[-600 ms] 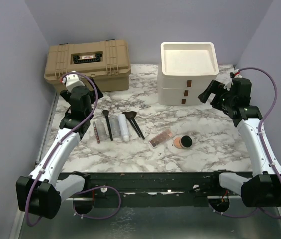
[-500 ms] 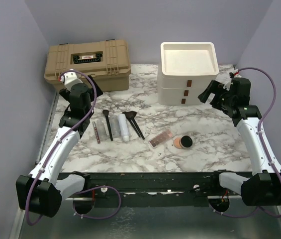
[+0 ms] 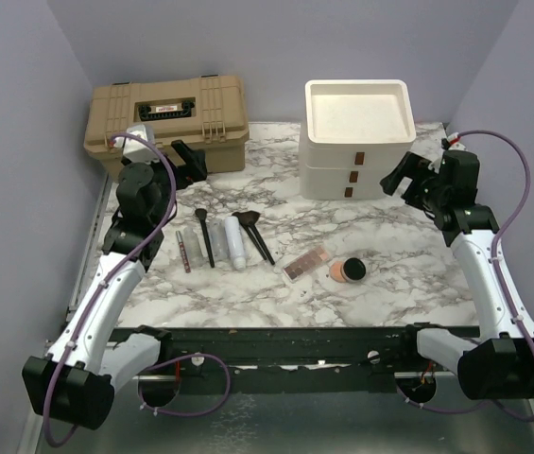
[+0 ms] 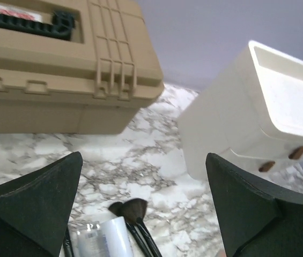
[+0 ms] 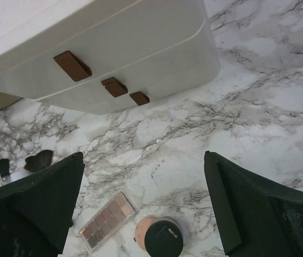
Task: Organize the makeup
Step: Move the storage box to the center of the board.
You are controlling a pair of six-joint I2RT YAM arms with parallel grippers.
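**Top view.** The toolbox has a red-and-white label on its lid, too small to read. It stands well left of the drawer unit. The unit shows three brown handles down its front. The makeup lies in a row on the table, in front of the unit and out to its left:
- two tubes, farthest from the unit
- two bottles
- brushes, three as far as their crossed handles let me count
- one palette and one compact, both straight before the unit

The left claw is spread wide and empty, well left of the unit and farther back than the makeup. The right claw is also spread and empty, just beside the unit's right front corner. The compact is the nearest piece to it, well apart.

**Left wrist.** The fingers stand wide apart with nothing between them. Beyond them the unit rises on the right, with two handles in sight. Two brush heads and the bottles' ends lie low between the fingers, left of the unit. The toolbox label is cut off and cannot be read.

**Right wrist.** The fingers gape, holding nothing. All three handles show on the unit. In front of the unit lie the palette and the compact, side by side and below the gap. The compact's black lid bears small pale lettering, too fine to read.
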